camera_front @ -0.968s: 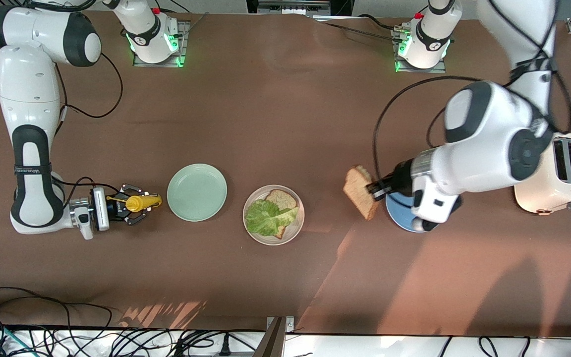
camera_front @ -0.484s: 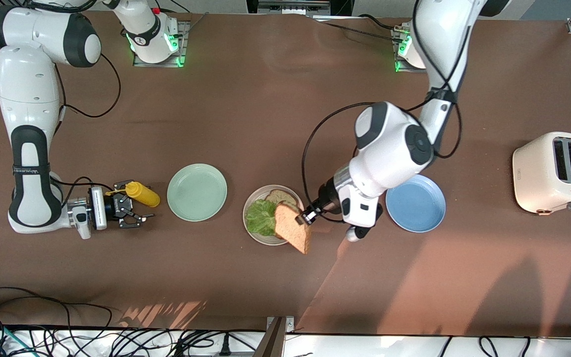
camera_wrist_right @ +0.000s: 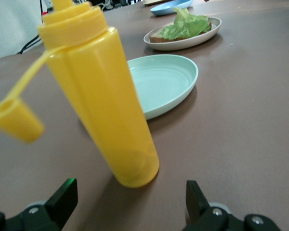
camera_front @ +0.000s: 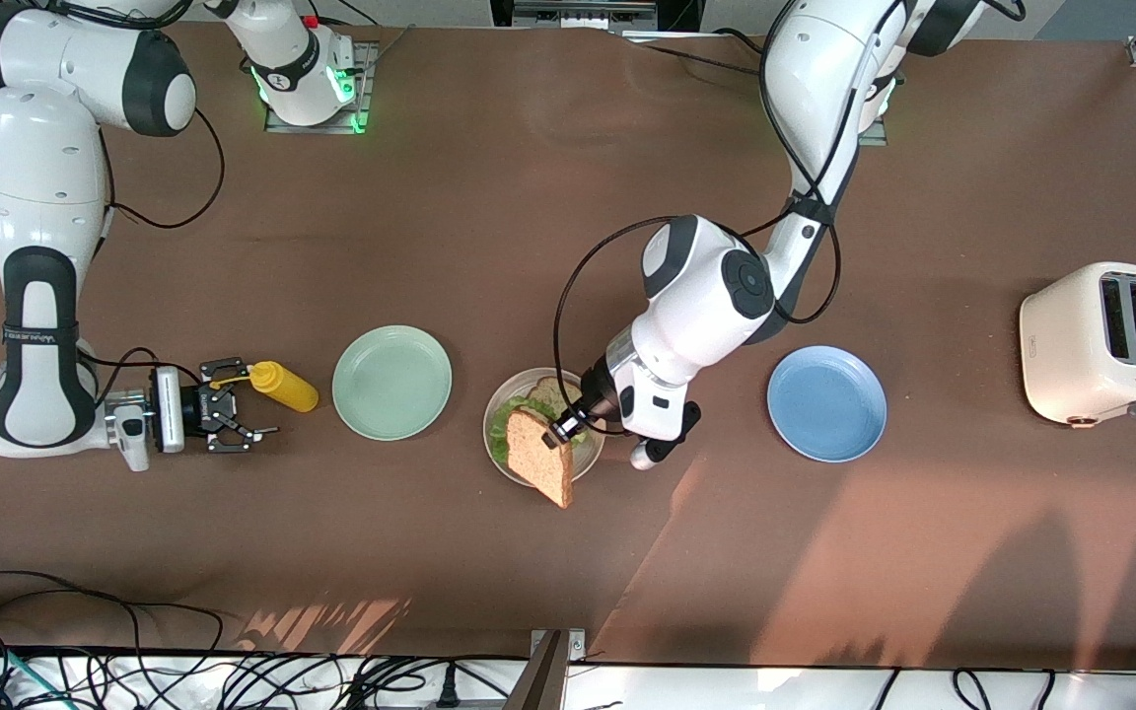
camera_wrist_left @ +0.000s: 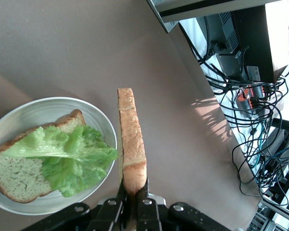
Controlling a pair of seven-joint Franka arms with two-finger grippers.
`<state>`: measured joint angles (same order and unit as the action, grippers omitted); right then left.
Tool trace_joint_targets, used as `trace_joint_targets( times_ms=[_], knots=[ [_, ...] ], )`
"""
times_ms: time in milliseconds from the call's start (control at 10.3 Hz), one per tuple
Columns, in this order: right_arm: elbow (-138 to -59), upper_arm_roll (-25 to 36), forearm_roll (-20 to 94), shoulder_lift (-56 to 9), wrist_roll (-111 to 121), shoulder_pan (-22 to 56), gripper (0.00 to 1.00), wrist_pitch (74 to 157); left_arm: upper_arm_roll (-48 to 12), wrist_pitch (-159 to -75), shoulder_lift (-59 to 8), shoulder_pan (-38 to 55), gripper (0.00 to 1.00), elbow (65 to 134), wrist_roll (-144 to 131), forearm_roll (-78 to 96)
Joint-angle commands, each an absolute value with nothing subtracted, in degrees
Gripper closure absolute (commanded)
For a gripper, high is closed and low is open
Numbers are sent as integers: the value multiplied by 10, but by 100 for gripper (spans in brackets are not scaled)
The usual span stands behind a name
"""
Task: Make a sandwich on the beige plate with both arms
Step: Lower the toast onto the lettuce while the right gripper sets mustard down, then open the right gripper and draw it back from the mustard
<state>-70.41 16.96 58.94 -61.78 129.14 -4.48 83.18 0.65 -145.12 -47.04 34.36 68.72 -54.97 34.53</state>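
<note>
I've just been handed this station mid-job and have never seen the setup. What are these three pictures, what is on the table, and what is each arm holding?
Two white robot arms work at a brown table. The wide picture looks down from across it; the other two come from cameras on each wrist.

The left gripper is shut on a toast slice, held on edge over the beige plate. On that plate lie another slice and a lettuce leaf.

The right gripper is open and holds nothing; the yellow squeeze bottle stands just in front of it.

Also there: a mint-green plate, a blue plate and a toaster.

Left tool (camera_wrist_left: 133, 195) grips upright toast slice (camera_wrist_left: 131, 139) beside beige plate (camera_wrist_left: 19, 114)
</note>
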Motion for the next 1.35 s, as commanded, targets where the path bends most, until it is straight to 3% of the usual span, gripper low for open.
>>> trace_joint_targets(
  times_ms=[0, 484, 774, 871, 968, 1161, 1258],
  knots=[
    [-708, 181, 526, -570, 1299, -44, 0, 844, 11, -1455, -477, 354, 100, 692, -543, 366],
    [-810, 181, 431, -399, 1284, -43, 0, 1006, 11, -1454, -483, 370, 100, 707, -544, 363],
    [-865, 181, 346, -306, 1038, -43, 0, 1031, 11, -1450, -485, 370, 97, 722, -544, 362],
    [-867, 177, 301, -281, 954, -41, 0, 1031, 11, -1448, -485, 369, 90, 722, -544, 362],
    [-873, 172, 278, -264, 879, -36, 0, 1031, 11, -1435, -484, 367, 67, 722, -540, 359],
    [-877, 145, 231, -233, 761, -34, 0, 1034, 12, -1380, -480, 362, 51, 722, -499, 359],
    [-877, 120, 184, -214, 670, -30, 0, 1036, 13, -1376, -479, 359, 35, 722, -488, 359]
  ],
)
